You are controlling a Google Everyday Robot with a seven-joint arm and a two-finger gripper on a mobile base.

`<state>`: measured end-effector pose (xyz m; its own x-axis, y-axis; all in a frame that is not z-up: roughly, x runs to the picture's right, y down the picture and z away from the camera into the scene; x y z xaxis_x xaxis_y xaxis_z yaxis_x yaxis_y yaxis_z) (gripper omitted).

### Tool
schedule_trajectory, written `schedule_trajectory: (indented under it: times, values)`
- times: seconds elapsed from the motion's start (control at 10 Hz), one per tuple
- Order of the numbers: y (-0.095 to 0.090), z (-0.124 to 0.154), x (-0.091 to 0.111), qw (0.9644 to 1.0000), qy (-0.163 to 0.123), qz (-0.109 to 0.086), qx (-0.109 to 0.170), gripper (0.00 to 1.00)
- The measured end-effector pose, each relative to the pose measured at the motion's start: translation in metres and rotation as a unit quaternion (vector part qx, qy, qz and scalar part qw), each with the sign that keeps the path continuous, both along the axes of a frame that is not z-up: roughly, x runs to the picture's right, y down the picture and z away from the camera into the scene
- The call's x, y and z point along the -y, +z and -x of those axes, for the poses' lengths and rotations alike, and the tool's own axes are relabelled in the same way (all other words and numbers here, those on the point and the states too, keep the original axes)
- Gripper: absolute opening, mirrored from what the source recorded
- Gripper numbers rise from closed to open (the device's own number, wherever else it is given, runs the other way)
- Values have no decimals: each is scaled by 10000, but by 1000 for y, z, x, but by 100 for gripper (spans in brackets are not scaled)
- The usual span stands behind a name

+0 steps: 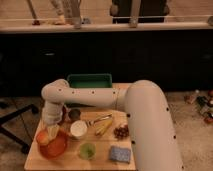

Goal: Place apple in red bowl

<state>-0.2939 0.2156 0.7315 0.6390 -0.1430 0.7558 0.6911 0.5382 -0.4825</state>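
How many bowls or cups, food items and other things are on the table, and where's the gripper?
Bowls and cups: 4: red bowl, white cup, green cup, dark bowl
Food: 3: apple, grapes, banana
Other: 3: green bin, blue sponge, silver utensil
Total: 10
Gripper: over the red bowl, beside the apple.

The gripper (52,131) hung over the far rim of the red bowl (54,148), too blurred to make out in detail. The apple (42,137) showed only as an orange blob at the bowl's left rim; whether it was touching the gripper could not be told. The arm (150,125) ran off the bottom edge.
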Motion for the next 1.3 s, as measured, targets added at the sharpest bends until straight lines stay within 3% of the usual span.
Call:
schedule_trajectory:
  times: [0.8, 1.3]
  values:
    - [-10, -29, 2, 9994, 300, -102, -119, 0]
    - [-9, -43, 0, 9987, 481, -62, -136, 0]
